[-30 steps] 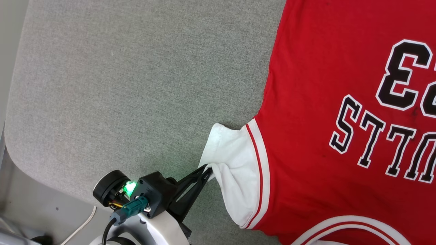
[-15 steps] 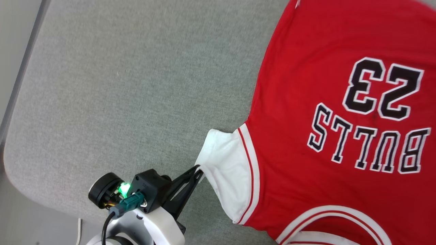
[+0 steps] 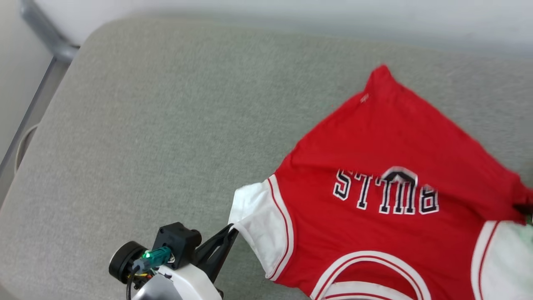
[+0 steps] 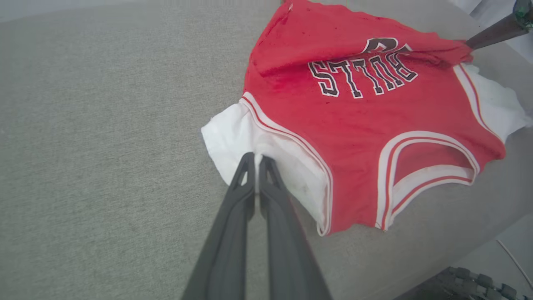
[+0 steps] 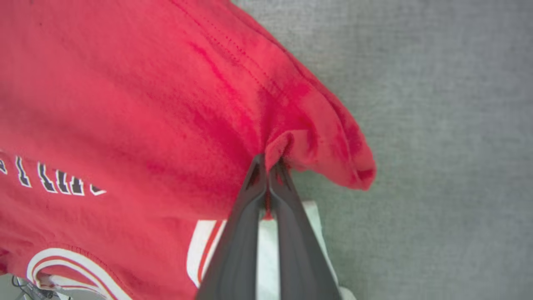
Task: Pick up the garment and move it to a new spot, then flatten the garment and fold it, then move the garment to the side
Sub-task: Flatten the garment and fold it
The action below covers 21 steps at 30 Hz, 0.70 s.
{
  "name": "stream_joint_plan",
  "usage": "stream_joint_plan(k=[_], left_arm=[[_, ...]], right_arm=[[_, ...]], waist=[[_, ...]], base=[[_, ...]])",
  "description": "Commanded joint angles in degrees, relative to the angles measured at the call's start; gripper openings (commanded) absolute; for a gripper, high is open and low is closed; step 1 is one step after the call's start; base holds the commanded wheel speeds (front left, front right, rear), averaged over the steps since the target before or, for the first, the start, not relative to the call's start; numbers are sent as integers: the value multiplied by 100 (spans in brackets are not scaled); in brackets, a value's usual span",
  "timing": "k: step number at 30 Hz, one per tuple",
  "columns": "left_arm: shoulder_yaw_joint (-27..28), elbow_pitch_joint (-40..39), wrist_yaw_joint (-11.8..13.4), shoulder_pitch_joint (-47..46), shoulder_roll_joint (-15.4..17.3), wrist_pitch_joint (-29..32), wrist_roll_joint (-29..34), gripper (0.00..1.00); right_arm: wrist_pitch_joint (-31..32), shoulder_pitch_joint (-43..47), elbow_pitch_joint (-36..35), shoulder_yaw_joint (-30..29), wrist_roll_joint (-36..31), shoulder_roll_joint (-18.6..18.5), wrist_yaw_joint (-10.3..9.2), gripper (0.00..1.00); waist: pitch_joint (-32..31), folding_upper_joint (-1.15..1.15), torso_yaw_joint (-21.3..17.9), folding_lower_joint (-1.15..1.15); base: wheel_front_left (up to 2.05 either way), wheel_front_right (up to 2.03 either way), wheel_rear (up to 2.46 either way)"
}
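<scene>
Much of the red jersey-style T-shirt with white short sleeves point(image 3: 374, 137) is kept from me. A red flap of its body is folded over the black-and-white block lettering point(image 3: 385, 193), so only a curved bit of one figure peeks out above the word, and I cannot read the rest. The white-and-red striped collar point(image 3: 366, 266) is cut off by the bottom edge of the head view. The white sleeve at the lower right point(image 3: 504, 258) is blurred and runs off the frame. My left pincer point(image 3: 233, 228), low and left of centre in the head view, is closed to a thin slit on the edge of the other white sleeve point(image 3: 258, 216). In the left wrist view a sliver of white cloth sits between its dark fingertips. My right pincer point(image 5: 268, 160) is clamped tight on a bunched ridge of red cloth at the middle of the right wrist view. The fabric puckers around the tips, and white sleeve cloth shows behind the fingers. The shirt lies across the right half of the head view on a grey fabric-covered worktop point(image 3: 145, 125) with a rounded corner at the upper left. Beyond it a pale, blurred strip runs along the top; I cannot tell whether it is wall or floor. A grey metal bar point(image 3: 46, 37) shows at the upper left and a pale cable loop point(image 3: 23, 146) at the left edge.
</scene>
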Motion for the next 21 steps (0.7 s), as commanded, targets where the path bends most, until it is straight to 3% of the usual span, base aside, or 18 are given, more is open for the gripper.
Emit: stream_joint_plan(k=[1,7,15,21], left_arm=[[18,27,33,77,-39,-52,-54,0],[226,194,169,206,-149,-288,-255,0],[356,322,315,312,-341,-505,-409,0],[416,388,354,374,-450,-642,-480,0]], right_arm=[[17,221,-63,-26,65,36,-6,0],[303,1222,-631,8,441,37,-6,0],[451,2410,-1246,-269,693,381,-6,0],[362,2731,-1324,-376,714,590,-6,0]], waist=[[-332,0,-258,2],[-654,0,-445,2],[-853,0,-544,2],[-891,0,-591,2]], base=[[0,0,0],[0,0,0],[0,0,0],[0,0,0]])
